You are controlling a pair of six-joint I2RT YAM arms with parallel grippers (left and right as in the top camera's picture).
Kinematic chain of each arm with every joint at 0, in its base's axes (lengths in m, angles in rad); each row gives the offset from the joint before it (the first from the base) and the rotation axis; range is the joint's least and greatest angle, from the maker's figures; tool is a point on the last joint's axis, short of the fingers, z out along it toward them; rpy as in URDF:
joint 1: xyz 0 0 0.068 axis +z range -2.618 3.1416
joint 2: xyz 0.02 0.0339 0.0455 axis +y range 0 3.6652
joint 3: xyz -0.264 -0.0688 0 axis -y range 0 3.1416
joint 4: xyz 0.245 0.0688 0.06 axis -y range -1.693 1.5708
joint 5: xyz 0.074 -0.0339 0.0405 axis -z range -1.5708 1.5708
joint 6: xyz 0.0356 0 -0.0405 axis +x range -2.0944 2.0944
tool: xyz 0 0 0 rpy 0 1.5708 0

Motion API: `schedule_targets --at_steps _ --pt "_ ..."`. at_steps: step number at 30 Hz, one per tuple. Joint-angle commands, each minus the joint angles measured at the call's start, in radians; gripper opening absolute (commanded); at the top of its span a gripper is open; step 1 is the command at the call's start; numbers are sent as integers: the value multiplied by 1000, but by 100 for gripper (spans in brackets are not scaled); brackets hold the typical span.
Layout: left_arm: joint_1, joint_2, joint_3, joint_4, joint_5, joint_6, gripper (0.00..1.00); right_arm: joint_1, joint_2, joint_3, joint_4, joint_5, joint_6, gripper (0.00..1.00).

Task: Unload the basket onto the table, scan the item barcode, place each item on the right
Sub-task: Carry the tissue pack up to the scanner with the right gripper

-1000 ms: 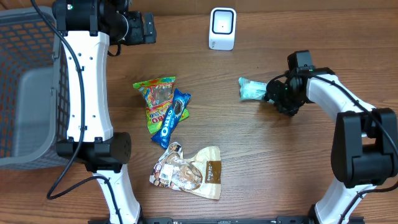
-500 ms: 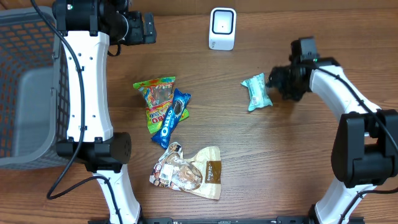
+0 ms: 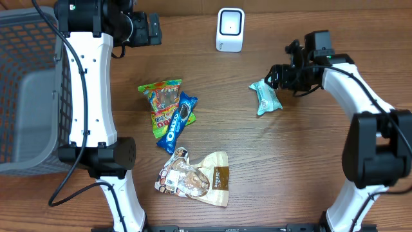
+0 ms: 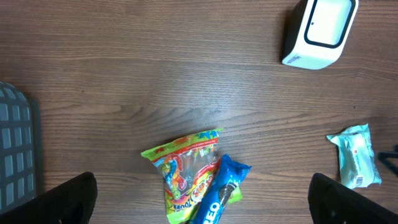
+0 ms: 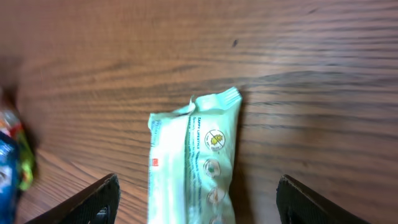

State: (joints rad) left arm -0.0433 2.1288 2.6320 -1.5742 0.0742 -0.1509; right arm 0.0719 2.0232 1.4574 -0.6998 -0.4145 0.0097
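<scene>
I get bright, even light from above on all three feeds, with soft short shadows on the tabletop (image 3: 270, 167). My right wrist view is blurred toward its left edge.

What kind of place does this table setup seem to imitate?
Probably a mock shop checkout on a brown wooden table: a small white box-shaped barcode scanner stands at the back, a grey mesh basket sits at the left, and packaged snacks like the blue Oreo packet lie between.
</scene>
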Motion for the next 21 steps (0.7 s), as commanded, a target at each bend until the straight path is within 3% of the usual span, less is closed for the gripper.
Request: schedule_targets --at_steps 1,7,17,21 --pt "4 10 5 3 -3 -3 100 -4 68 19 16 -90 -93 80" --pt "4 10 5 3 -3 -3 100 -4 114 19 19 -149 -93 65" --pt "4 10 5 3 -3 -3 100 -4 149 8 -11 -264 -32 7" --pt "4 10 5 3 -3 -3 100 -8 148 13 -34 -404 -31 4"
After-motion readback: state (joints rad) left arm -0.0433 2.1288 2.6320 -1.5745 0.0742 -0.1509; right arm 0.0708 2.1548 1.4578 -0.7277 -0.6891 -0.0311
